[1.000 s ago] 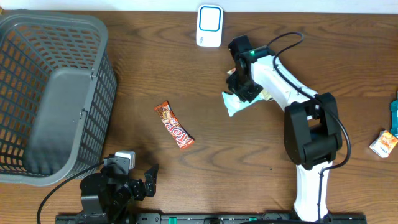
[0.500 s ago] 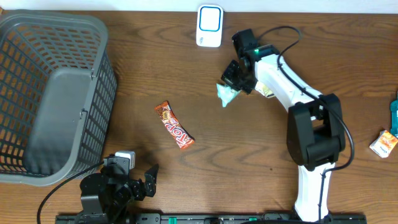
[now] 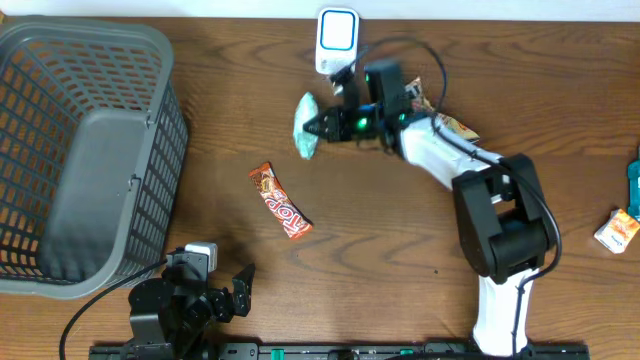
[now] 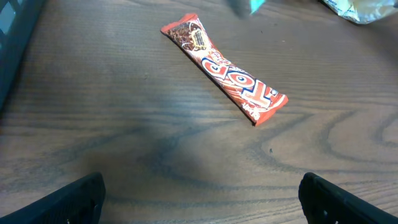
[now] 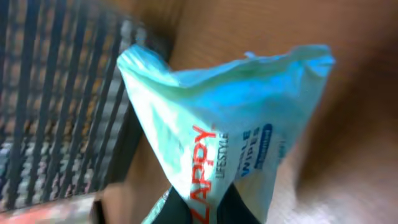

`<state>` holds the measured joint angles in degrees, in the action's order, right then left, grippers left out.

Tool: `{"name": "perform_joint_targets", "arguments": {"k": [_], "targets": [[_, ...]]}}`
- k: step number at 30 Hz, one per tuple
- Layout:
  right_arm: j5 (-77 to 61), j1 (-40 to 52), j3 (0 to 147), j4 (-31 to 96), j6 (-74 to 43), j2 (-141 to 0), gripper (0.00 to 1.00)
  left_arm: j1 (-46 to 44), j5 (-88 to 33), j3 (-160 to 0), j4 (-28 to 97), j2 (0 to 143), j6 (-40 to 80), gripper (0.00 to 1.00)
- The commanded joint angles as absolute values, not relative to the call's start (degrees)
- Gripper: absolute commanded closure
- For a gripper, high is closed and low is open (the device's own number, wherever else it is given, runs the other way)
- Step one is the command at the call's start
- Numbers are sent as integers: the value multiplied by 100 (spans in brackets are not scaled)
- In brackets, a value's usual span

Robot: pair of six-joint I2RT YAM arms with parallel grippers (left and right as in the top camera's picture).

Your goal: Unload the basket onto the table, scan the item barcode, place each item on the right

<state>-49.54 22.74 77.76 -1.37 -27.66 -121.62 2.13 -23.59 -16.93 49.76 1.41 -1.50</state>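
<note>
White right arm (image 3: 440, 152) with black joints (image 3: 500, 220), black left arm (image 3: 170, 305), 2 black cables (image 3: 95, 305).

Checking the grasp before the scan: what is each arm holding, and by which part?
The right gripper is shut on the wipes pack, jaws pinching one edge of it. The left gripper holds nothing; its jaws stand open.

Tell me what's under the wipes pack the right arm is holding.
Around the wipes pack, pinched in the right claw, only bare wooden table shows. The spot directly beneath is covered by the pack itself from overhead.
</note>
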Motion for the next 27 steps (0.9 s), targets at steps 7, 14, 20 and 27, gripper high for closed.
{"name": "perform_joint_targets", "arguments": {"k": [7, 14, 20, 27], "targets": [[-5701, 2276, 6650, -1094, -3426, -12202, 99, 193, -2305, -1699, 4993, 134, -185, 1], [-5839, 2270, 6427, -1094, -3538, -12202, 99, 196, -2305, -1699, 4993, 134, -185, 1], [-5843, 2206, 6427, -657, -3535, -12202, 90, 193, -2305, -1699, 4993, 134, -185, 1], [-5240, 2032, 6427, 1, -3533, -12202, 71, 193, -2305, -1699, 4993, 134, -185, 1]]}}
